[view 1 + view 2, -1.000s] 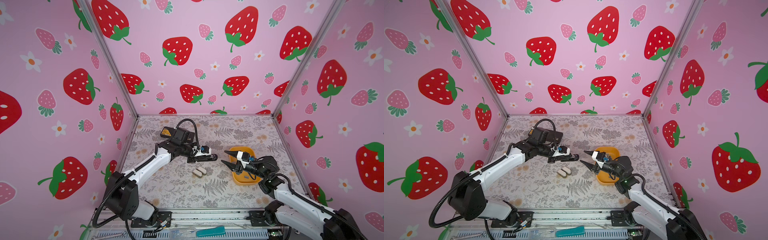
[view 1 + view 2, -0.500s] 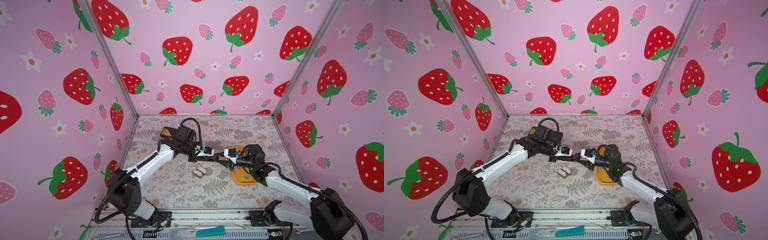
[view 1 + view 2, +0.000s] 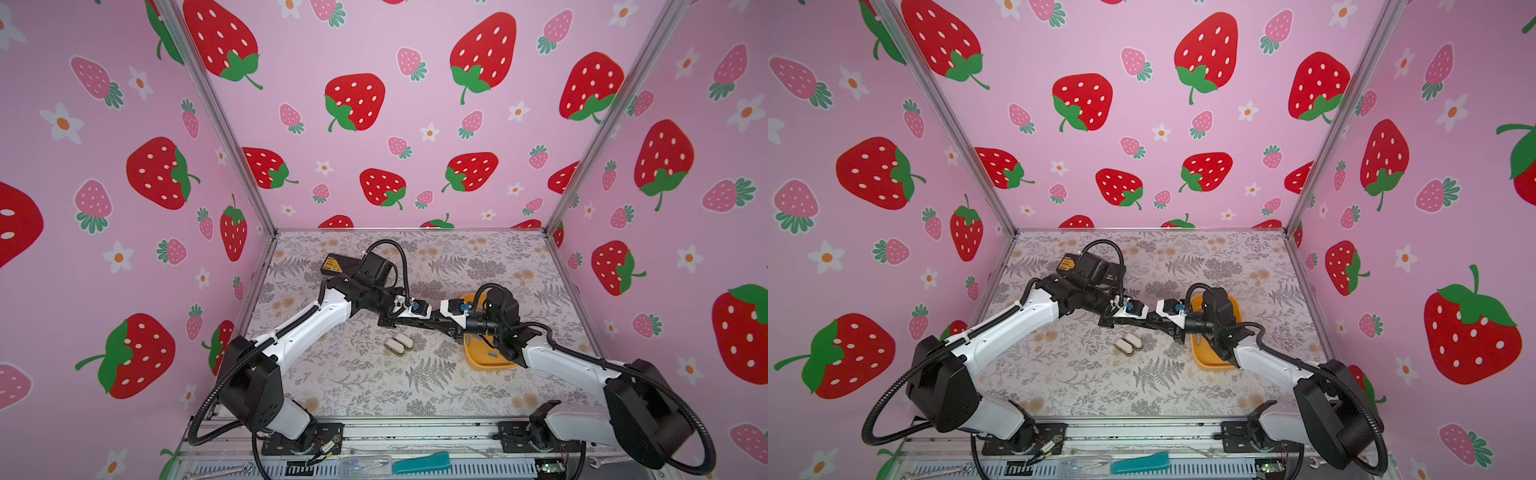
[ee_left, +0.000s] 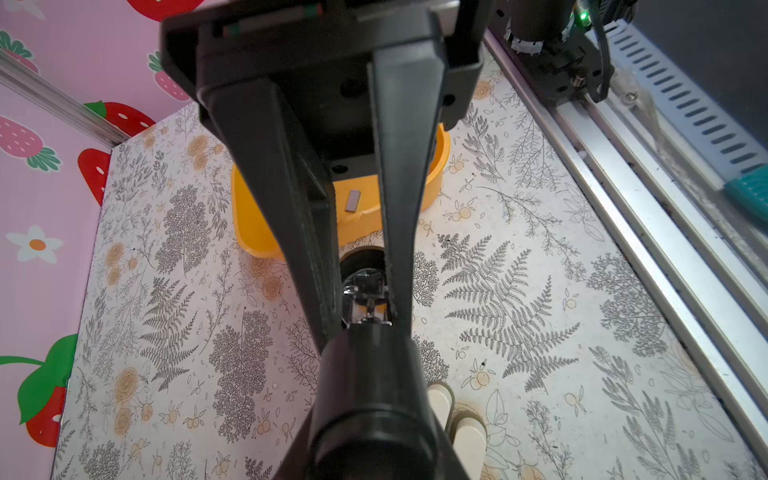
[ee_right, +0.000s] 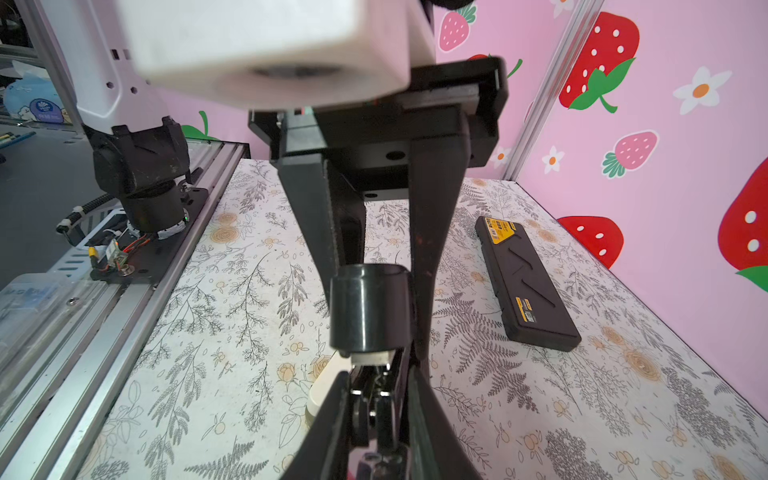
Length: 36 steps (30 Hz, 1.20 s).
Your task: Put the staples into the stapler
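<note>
The right gripper [image 5: 390, 355] is now reaching away from the yellow tray [image 4: 253, 224] it was hovering over a second ago, where one grey staple strip [image 4: 353, 201] is lying, behind and below its jaws. Those jaws are narrowing alongside the black stapler [image 5: 370, 316] in mid-air, its rounded end hiding whether they are pinching. The left gripper [image 4: 365, 320] is pinching the stapler's rounded end between its tips, two white pieces [image 3: 398, 344] lying just beneath both jaws.
</note>
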Tool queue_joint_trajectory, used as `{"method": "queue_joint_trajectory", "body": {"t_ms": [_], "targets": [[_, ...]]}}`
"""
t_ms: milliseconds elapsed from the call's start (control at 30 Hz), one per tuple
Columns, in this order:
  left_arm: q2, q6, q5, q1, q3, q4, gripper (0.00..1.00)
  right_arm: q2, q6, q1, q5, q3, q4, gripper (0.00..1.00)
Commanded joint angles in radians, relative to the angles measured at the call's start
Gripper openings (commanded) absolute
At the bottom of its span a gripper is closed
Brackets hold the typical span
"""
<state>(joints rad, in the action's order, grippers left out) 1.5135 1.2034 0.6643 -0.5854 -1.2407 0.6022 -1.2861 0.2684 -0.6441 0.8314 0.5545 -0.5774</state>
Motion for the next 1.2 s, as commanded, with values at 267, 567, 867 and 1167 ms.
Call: {"method": "queue_joint_trajectory", "body": {"t_ms": [267, 567, 867, 1167], "targets": [[-0.063, -0.005, 0.201, 0.050, -0.084, -0.024, 0.00, -0.088, 0.042, -0.006, -0.037, 0.056, 0.028, 0.25], [-0.135, -0.041, 0.302, 0.099, -0.027, -0.089, 0.00, -0.126, 0.036, -0.027, -0.070, 0.090, 0.049, 0.29], [-0.161, -0.038, 0.360, 0.113, -0.005, -0.102, 0.00, -0.143, 0.031, -0.072, -0.090, 0.115, 0.039, 0.29], [-0.168, -0.038, 0.399, 0.129, -0.002, -0.105, 0.00, -0.194, -0.004, -0.089, -0.104, 0.156, 0.031, 0.28]]}}
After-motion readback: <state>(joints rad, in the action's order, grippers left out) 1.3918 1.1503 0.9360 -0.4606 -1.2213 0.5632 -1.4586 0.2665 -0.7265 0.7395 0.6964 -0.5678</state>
